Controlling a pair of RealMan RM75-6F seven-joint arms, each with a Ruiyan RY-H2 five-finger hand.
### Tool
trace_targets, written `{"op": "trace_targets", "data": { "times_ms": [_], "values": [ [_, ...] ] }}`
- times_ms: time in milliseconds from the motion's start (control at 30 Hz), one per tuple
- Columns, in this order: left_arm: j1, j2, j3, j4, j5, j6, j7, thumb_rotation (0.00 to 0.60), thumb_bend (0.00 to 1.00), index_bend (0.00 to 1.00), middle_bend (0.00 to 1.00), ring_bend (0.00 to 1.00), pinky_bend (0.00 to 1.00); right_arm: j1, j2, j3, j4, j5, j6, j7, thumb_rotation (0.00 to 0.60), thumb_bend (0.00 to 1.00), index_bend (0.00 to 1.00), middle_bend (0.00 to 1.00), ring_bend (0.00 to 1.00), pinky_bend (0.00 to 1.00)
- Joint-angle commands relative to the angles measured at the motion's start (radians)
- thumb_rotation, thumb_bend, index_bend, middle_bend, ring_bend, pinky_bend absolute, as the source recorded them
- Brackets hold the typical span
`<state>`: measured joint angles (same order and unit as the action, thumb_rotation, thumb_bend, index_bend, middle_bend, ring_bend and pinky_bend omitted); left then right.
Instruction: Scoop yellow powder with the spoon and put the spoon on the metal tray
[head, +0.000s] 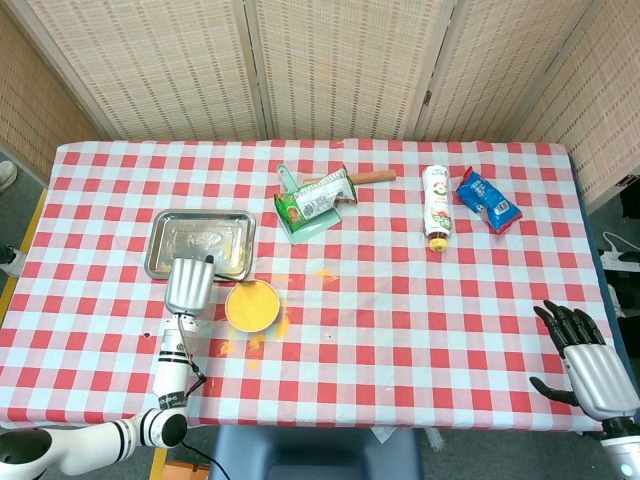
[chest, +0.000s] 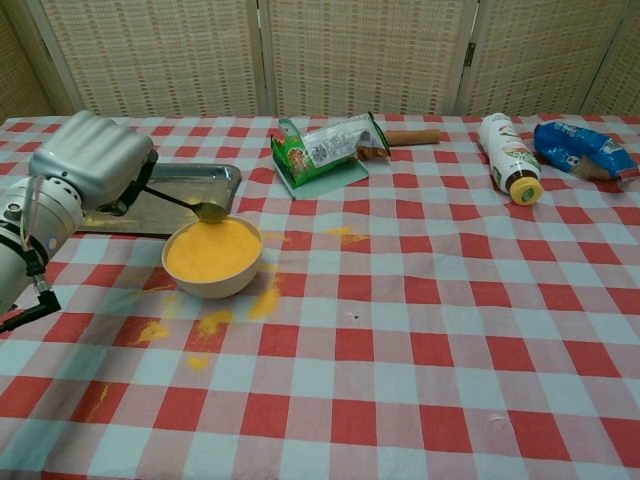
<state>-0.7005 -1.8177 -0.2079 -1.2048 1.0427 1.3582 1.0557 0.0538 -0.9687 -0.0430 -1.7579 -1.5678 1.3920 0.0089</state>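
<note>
My left hand (chest: 90, 160) (head: 190, 286) holds the thin metal spoon (chest: 200, 208) by its handle. The spoon's bowl carries a little yellow powder and hovers over the far rim of the white bowl (chest: 212, 272) (head: 252, 306), which is full of yellow powder. The metal tray (chest: 195, 181) (head: 200, 236) lies just behind the bowl, partly hidden by my left hand. In the head view the spoon can just be made out. My right hand (head: 590, 365) hangs off the table's near right corner, fingers spread and holding nothing.
Yellow powder (chest: 210, 322) is spilled on the cloth in front of the bowl and to its right (chest: 343, 233). A green packet (chest: 325, 148), a wooden-handled tool (chest: 410, 136), a lying bottle (chest: 508, 150) and a blue packet (chest: 585, 148) sit along the far side.
</note>
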Motion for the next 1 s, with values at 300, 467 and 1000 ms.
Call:
{"op": "trace_targets", "data": {
  "times_ms": [300, 467, 1000],
  "values": [
    [0.025, -0.018, 0.043, 0.005, 0.028, 0.006, 0.036, 0.6, 0.79, 0.97, 1.0, 1.0, 1.0, 0.002, 0.013, -0.012, -0.001, -0.026, 0.001, 0.028, 0.6, 0.11, 0.0, 0.0, 0.0, 0.0],
    [0.047, 0.002, 0.051, -0.072, 0.016, 0.0, 0.041, 0.6, 0.79, 0.97, 1.0, 1.0, 1.0, 0.0, 0.015, -0.014, -0.001, -0.032, 0.006, 0.031, 0.6, 0.11, 0.0, 0.0, 0.0, 0.0],
    [0.094, 0.085, 0.089, -0.315, 0.064, 0.06, 0.077, 0.6, 0.79, 0.97, 1.0, 1.0, 1.0, 0.0, 0.014, -0.023, -0.004, -0.049, 0.006, 0.027, 0.6, 0.11, 0.0, 0.0, 0.0, 0.0]
  ]
}}
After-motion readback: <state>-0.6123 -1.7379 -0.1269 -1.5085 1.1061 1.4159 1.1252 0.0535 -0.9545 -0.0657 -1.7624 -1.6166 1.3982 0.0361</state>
